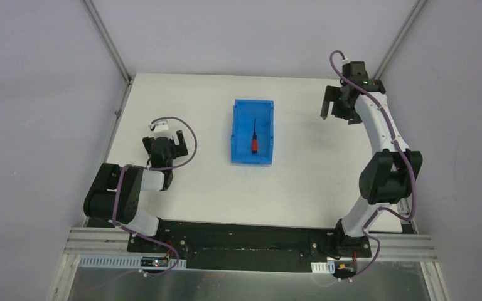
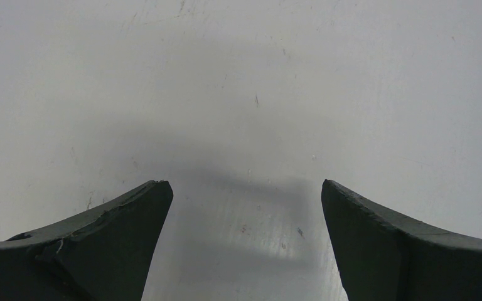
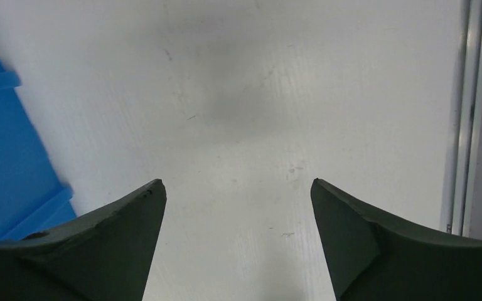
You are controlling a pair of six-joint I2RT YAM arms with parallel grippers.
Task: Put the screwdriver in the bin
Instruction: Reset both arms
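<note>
The screwdriver [image 1: 254,138], with a red handle and thin black shaft, lies inside the translucent blue bin [image 1: 241,106] at the table's middle, handle toward the near end. My right gripper [image 1: 330,113] is open and empty, raised to the right of the bin; its wrist view [image 3: 238,188] shows bare table between the fingers and a corner of the bin [image 3: 6,163] at the left. My left gripper [image 1: 165,134] is open and empty, low over the table left of the bin; its wrist view [image 2: 246,188] shows only bare table.
The white table [image 1: 307,182] is bounded by grey walls on three sides. A metal rail [image 3: 467,113] runs along the table's right edge in the right wrist view. Both arm bases sit at the near edge.
</note>
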